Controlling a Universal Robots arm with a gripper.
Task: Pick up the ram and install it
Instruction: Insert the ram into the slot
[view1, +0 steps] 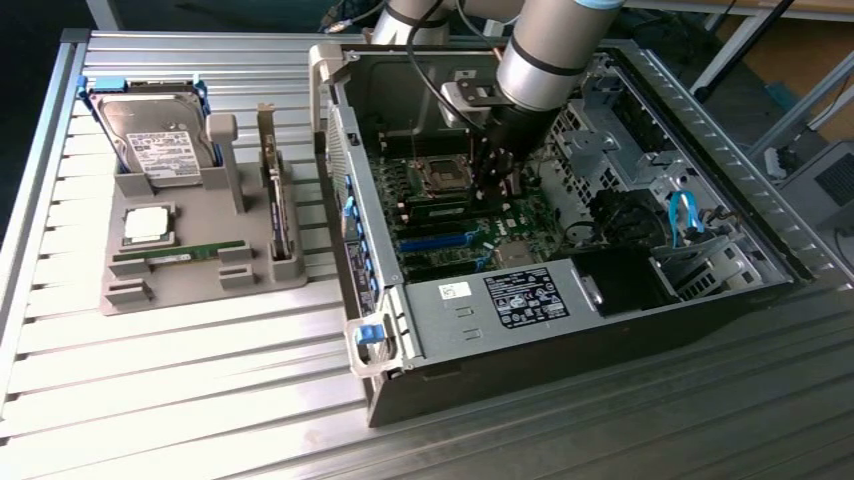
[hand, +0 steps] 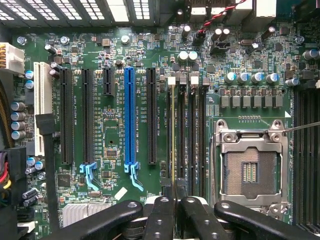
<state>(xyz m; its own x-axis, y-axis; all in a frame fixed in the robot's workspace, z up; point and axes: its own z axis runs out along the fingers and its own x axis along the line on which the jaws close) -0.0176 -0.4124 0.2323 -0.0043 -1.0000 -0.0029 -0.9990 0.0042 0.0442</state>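
The gripper (hand: 175, 210) reaches down into the open computer case (view1: 561, 390), which lies on its side on the slatted metal table (view1: 200, 380), filling the middle and the exterior view's right of that surface. In the exterior view the gripper (view1: 503, 190) hangs over the motherboard (hand: 115, 135), just beside the empty processor socket (view1: 441, 180) on the exterior view's right. Seen from the wrist, its black fingers (hand: 161, 215) stand close together, leaving a narrow gap. The ram (hand: 173, 140) runs into that gap edge-on, showing as a thin yellow-green line. The hand is thus narrow, pinching the ram by its broad faces. The stick lies along the memory slot farthest from the processor socket (hand: 250, 165), between that row of slots and a long black expansion slot, with the blue expansion slot (hand: 129, 115) one place farther out. Whether the ram is pressed fully home in its slot I cannot tell. Near the table's edge at the exterior view's left stands a grey holder (view1: 187, 290), well apart from the gripper. It carries a hard drive (view1: 160, 135) at its far end, a square silver processor chip (view1: 147, 225) in the middle, a green stick (view1: 180, 253) lying along its near part, and an upright card (view1: 278, 200) on the side nearest the case.
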